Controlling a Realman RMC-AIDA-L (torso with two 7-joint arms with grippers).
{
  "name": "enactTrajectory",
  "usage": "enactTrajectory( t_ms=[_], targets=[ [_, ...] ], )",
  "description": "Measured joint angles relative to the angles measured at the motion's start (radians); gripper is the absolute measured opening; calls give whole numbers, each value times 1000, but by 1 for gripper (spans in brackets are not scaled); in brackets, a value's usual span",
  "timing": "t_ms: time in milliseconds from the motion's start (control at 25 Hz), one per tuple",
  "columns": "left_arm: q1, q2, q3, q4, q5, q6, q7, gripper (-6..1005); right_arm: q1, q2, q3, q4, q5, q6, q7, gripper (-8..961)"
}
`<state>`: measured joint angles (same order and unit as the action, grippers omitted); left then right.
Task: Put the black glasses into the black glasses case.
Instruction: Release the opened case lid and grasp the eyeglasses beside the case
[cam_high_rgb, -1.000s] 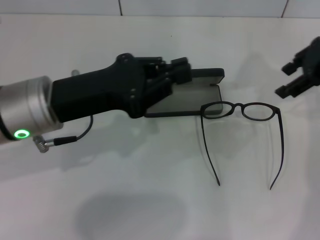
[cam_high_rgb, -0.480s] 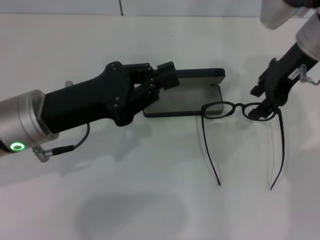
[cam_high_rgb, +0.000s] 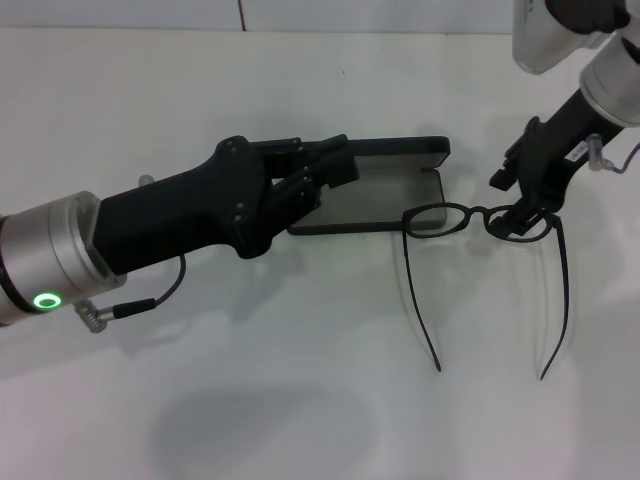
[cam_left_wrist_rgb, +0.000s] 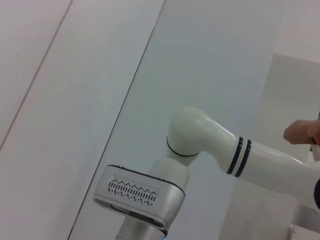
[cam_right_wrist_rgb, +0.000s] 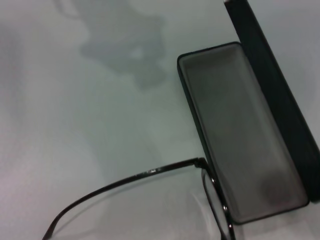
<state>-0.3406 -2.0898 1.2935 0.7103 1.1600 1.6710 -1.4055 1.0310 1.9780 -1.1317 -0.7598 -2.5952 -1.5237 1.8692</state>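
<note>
The black glasses (cam_high_rgb: 436, 218) lie unfolded on the white table, lenses against the near right corner of the black glasses case (cam_high_rgb: 385, 200), temple arms pointing toward me. The case lies open with its grey lining up and its lid (cam_high_rgb: 400, 150) raised at the back. My right gripper (cam_high_rgb: 515, 196) is open and low over the glasses' right lens, its fingers either side of the frame. My left gripper (cam_high_rgb: 325, 170) is high above the table and hides the case's left end from view. The right wrist view shows the open case (cam_right_wrist_rgb: 240, 135) and one temple arm (cam_right_wrist_rgb: 125, 179).
The white table (cam_high_rgb: 300, 380) extends in front of the glasses and case. A tiled wall edge (cam_high_rgb: 240, 15) runs along the back. The left wrist view shows the wall, my right arm (cam_left_wrist_rgb: 210, 140) and a person's hand at the right edge.
My right arm has swung in from the right and come down onto the glasses' right lens. My left gripper has drawn back a little to the left.
</note>
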Motion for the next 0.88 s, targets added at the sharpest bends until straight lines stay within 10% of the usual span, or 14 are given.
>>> enactTrajectory(
  t_ms=[440, 880],
  targets=[
    [-1, -1, -1, -38, -1, -3, 18, 94, 31, 22, 0, 85, 8, 72, -53, 628],
    [-1, -1, -4, -55, -11, -2, 25, 90, 25, 34, -8, 87, 0, 86, -54, 379]
  ],
)
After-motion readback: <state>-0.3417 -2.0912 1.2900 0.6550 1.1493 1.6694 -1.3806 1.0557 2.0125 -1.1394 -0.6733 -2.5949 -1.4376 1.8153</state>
